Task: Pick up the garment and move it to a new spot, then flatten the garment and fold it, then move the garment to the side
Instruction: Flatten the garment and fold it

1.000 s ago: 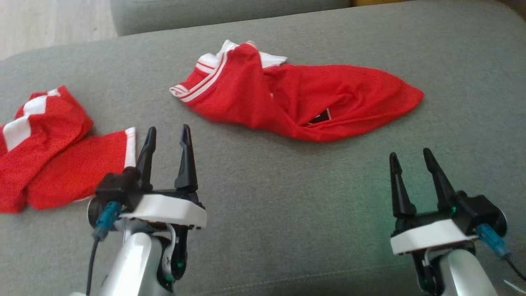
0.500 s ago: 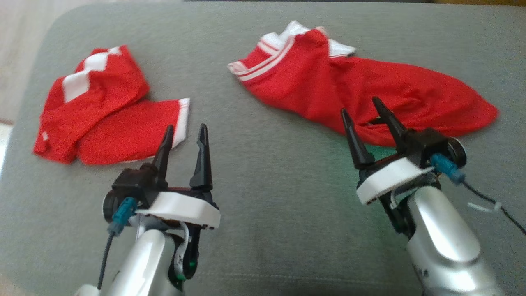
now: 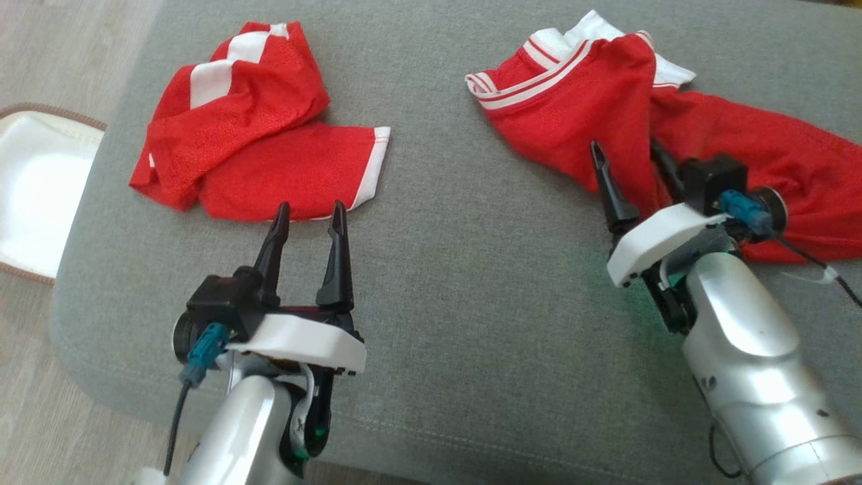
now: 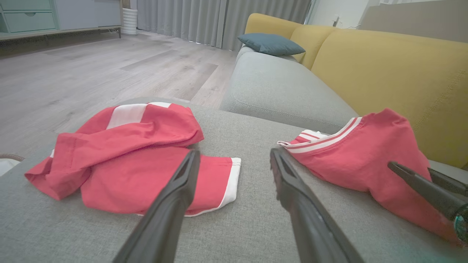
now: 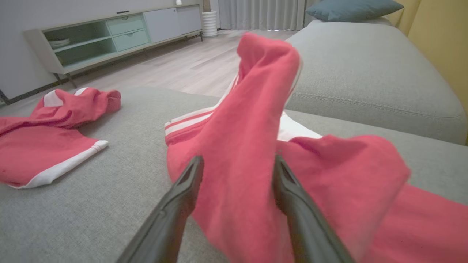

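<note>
Straddling red garment (image 3: 572,101), right tool (image 3: 624,147) spread

Two red mesh garments with white stripes, left garment (image 3: 249,128) and right garment (image 3: 592,94), two black long-fingered grippers, left gripper (image 3: 310,206) and right gripper (image 3: 626,147), one teal square pillow (image 4: 270,44), one pale green low sideboard (image 5: 109,36), one white ribbed cylinder (image 4: 128,20).

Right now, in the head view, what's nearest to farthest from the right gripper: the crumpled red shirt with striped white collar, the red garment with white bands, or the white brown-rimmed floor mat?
From the right gripper:
1. Crumpled red shirt: it straddles a fold, right side.
2. Red garment with white bands: across the grey cushion, left side.
3. White floor mat: far left, off the cushion.
</note>
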### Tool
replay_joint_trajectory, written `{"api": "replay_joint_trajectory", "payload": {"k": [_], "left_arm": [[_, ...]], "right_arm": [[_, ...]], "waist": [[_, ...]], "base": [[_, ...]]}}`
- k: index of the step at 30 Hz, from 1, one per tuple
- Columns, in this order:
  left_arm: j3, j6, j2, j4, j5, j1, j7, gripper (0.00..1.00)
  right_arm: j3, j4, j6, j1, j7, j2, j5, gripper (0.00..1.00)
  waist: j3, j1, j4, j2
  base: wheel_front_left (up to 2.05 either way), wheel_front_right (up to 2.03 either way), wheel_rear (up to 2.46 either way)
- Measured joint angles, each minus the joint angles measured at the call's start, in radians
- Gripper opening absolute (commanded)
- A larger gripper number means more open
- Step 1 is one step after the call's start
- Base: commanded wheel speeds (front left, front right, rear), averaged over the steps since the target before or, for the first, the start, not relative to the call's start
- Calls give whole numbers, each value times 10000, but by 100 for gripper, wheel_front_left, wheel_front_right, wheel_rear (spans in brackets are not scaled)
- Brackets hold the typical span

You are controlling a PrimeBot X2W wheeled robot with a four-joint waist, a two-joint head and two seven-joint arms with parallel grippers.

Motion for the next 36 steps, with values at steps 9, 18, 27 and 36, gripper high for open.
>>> {"api": "replay_joint_trajectory", "payload": {"k": [9,18,27,36], "left_arm": [[79,88,-2,12,17,24,0,100],[219,56,-2,151,46,126,2,100],[259,-29,4,303,46,611,2,100],[376,-107,12,288,117,893,2,100]], "right_arm": [[1208,12,0,5,-516,418,-257,0],[2926,-568,0,1711,-523,598,-727,0],[4274,-660,0,2532,100,604,-349,100],[3914,-938,0,2576,75,546,-138,100]], "waist": [[-129,0,-306,0],[-784,0,-863,0],[-1537,0,-1073,0],[-1947,0,-1444,0]], "base": [[0,0,0],[0,0,0],[0,0,0],[0,0,0]]}}
